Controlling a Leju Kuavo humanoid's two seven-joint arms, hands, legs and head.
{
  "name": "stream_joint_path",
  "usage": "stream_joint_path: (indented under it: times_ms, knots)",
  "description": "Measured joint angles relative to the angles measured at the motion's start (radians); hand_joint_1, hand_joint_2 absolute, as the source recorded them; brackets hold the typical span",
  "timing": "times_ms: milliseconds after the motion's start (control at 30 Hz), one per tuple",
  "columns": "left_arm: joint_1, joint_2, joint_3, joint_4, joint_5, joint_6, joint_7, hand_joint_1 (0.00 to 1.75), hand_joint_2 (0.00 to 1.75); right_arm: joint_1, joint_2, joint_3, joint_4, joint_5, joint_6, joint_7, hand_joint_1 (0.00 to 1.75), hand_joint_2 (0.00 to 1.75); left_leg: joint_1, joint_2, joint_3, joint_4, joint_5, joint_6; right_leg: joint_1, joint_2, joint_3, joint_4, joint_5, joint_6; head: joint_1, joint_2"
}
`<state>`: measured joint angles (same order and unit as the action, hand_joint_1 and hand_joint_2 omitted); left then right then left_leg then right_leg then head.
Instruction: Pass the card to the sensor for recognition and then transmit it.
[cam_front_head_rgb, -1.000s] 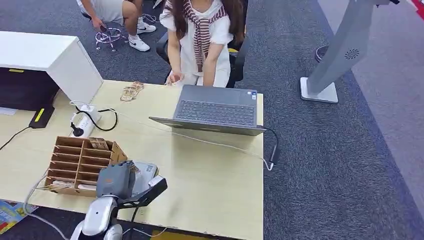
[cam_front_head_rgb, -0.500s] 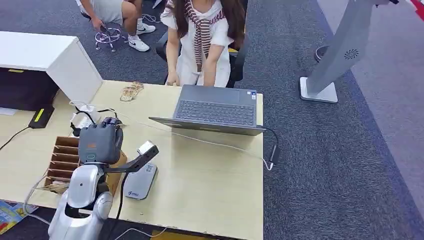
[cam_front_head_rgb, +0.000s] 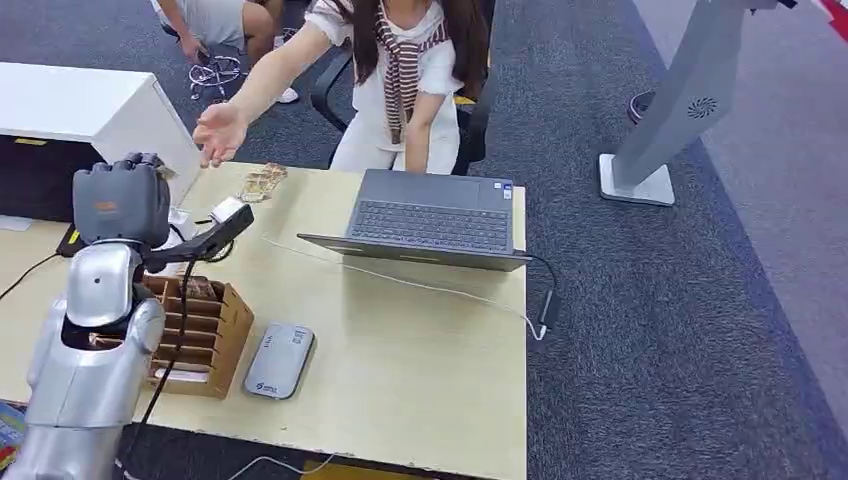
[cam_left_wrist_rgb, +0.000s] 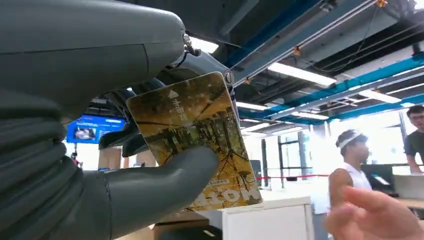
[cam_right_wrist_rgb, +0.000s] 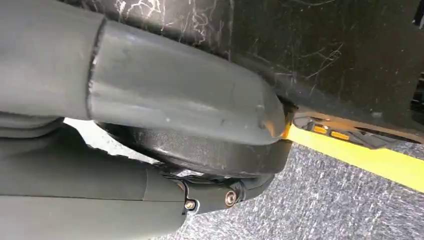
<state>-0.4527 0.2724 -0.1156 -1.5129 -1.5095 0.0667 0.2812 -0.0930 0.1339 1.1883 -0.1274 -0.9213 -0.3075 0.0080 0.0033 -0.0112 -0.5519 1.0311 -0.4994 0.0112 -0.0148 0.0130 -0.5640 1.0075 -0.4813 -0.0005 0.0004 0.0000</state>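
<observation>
Robot's left hand (cam_front_head_rgb: 122, 198) is raised above the far-left part of the wooden table (cam_front_head_rgb: 420, 370), w/ a gold-brown printed card (cam_left_wrist_rgb: 195, 137) pinched between the thick grey thumb (cam_left_wrist_rgb: 165, 175) and the darker fingers behind it. Card stands up out of the grip, printed face toward the wrist cam. Seated person in white top w/ striped scarf (cam_front_head_rgb: 400, 80) reaches an open palm (cam_front_head_rgb: 218, 132) toward the raised hand; palm is near but apart from it, and the same fingertips (cam_left_wrist_rgb: 375, 215) show blurred at the corner of the left wrist view. On the table: flat grey card sensor (cam_front_head_rgb: 279, 360) just beside a wooden slotted organiser (cam_front_head_rgb: 195, 330), an open laptop (cam_front_head_rgb: 430, 222) in front of the person, a white power strip (cam_front_head_rgb: 172, 240) behind the arm. Right hand (cam_right_wrist_rgb: 165, 125) hangs low over grey carpet and a yellow floor stripe (cam_right_wrist_rgb: 370, 160); fingers curled in, nothing in them as far as the close view shows.
</observation>
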Motion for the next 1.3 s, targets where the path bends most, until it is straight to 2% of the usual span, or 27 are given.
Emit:
stream_joint_path:
  times_ms: [367,600,967,1000,1200,1300]
  knots:
    - [-0.028,0.02,-0.049,0.064,0.0,0.007,0.035,1.75,1.75,-0.001,0.0,0.007,0.0,0.002,0.0,0.0,0.0,0.0,0.0,0.0,0.0,0.0,0.0,0.0,0.0,0.001,0.0,0.0,0.0,0.0,0.0,0.0]
    - [-0.034,0.024,-0.096,0.079,0.0,0.008,0.054,1.75,1.75,-0.002,0.0,0.008,0.0,0.001,-0.001,0.009,0.0,0.0,0.0,0.001,0.0,0.0,0.0,0.0,0.0,0.001,0.0,0.0,0.0,0.0,0.0,0.0]
    - [-0.052,0.027,-0.125,0.09,0.0,0.003,0.066,1.75,1.75,-0.002,0.0,0.009,0.0,0.0,-0.003,0.009,0.0,0.0,0.0,0.001,0.0,0.0,0.0,0.0,0.0,0.001,0.0,0.0,0.0,0.0,0.0,0.0]
    - [-0.053,0.027,-0.127,0.091,0.0,0.003,0.07,0.0,1.75,-0.002,0.0,0.009,0.0,0.0,-0.003,0.009,0.0,0.0,0.0,0.001,0.0,0.0,0.0,0.0,0.0,0.001,0.0,0.0,0.0,0.0,0.0,0.0]
    - [-0.054,0.029,-0.156,0.101,0.0,0.018,0.105,0.0,1.75,-0.002,0.0,0.009,0.0,-0.002,-0.003,0.009,0.0,0.0,0.0,0.0,0.0,0.0,0.0,0.0,0.0,0.001,0.0,0.0,0.0,0.0,0.0,0.0]
    - [-0.054,0.027,-0.169,0.101,0.0,0.035,0.101,0.0,1.75,-0.002,0.0,0.009,0.0,-0.004,-0.003,0.009,0.0,0.0,0.0,0.0,0.0,0.0,0.0,0.0,0.0,0.001,0.0,0.0,0.0,0.0,0.0,0.0]
